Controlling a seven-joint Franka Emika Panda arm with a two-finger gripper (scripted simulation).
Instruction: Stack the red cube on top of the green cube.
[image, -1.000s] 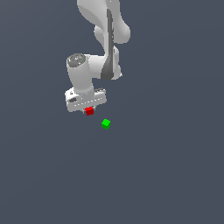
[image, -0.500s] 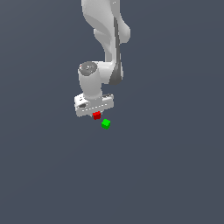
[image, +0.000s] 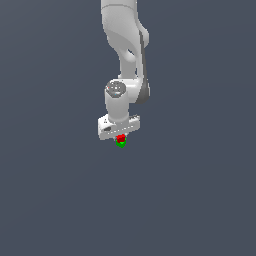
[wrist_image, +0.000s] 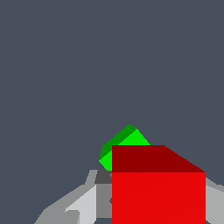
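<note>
The red cube (image: 120, 137) sits between the fingers of my white gripper (image: 120, 139), which is shut on it. The green cube (image: 121, 144) lies on the grey floor directly under the red cube, only its lower part showing in the exterior view. In the wrist view the red cube (wrist_image: 157, 188) fills the foreground between my grey fingers (wrist_image: 83, 203), and the green cube (wrist_image: 124, 142) peeks out behind and below it, turned at an angle. I cannot tell whether the two cubes touch.
The flat dark grey floor (image: 60, 200) spreads around the cubes. The white arm (image: 125, 50) rises above the gripper.
My gripper has carried the red cube toward the exterior view's right and down, from beside the green cube to directly over it.
</note>
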